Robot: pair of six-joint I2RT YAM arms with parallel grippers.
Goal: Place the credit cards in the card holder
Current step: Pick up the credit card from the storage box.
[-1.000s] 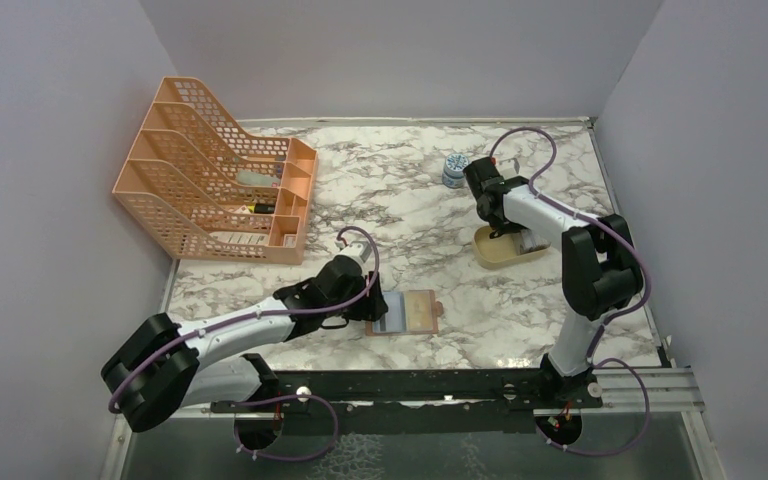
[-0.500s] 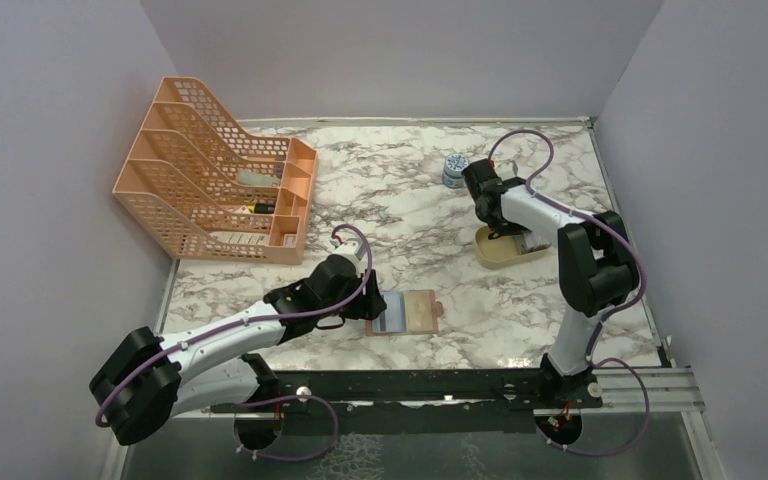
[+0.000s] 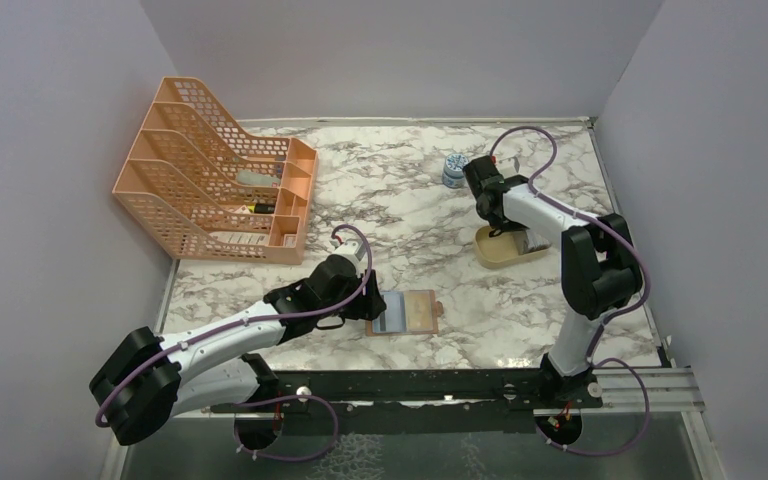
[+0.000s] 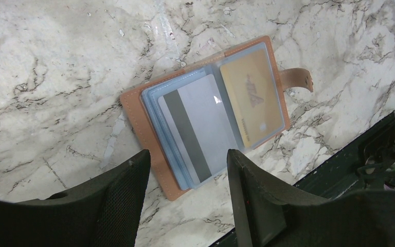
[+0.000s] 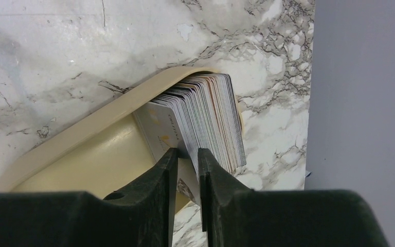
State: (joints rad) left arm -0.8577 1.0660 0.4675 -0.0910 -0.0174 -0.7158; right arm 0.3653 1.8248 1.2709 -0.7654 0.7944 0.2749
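Table: white marble-pattern table point(image 3: 410, 200); it carries every item listed below.
Card holder: small tan leather book-style card holder point(image 4: 136, 121), lying open and flat near the front edge of the table, between the two arm bases but closer to the left one point(image 3: 407, 313). The clear sleeves face up.
Strap: tan leather strap with snap button point(image 4: 295, 78); it projects from the outer edge of the gold-card side and lies flat on the marble.
Cards in holder: a grey card with a dark magnetic stripe point(image 4: 200, 128) sits on top of the left page, with light blue plastic sleeve edges point(image 4: 157, 110) fanned out under it. A gold-brown card point(image 4: 249, 100) fills the right sleeve.
Left end effector: left end effector point(image 4: 187, 154), fingers spread wide and holding nothing. It hangs over the near edge of the open holder, and neither finger touches the leather.
Tray: beige oval plastic tray point(image 5: 92, 164), on the right half of the table.
Card supply: stack of thin credit cards point(image 5: 211, 118), standing on edge and packed against the tray's end wall.
Right end effector: right end effector point(image 5: 187, 170), lowered into the tray with the fingers drawn close together around the front cards of the stack. Whether the cards are actually clamped cannot be told.
Other items: orange perforated plastic file rack point(image 3: 215, 175) at the rear left; small round blue-grey container point(image 3: 453, 170) at the rear, behind the right arm.
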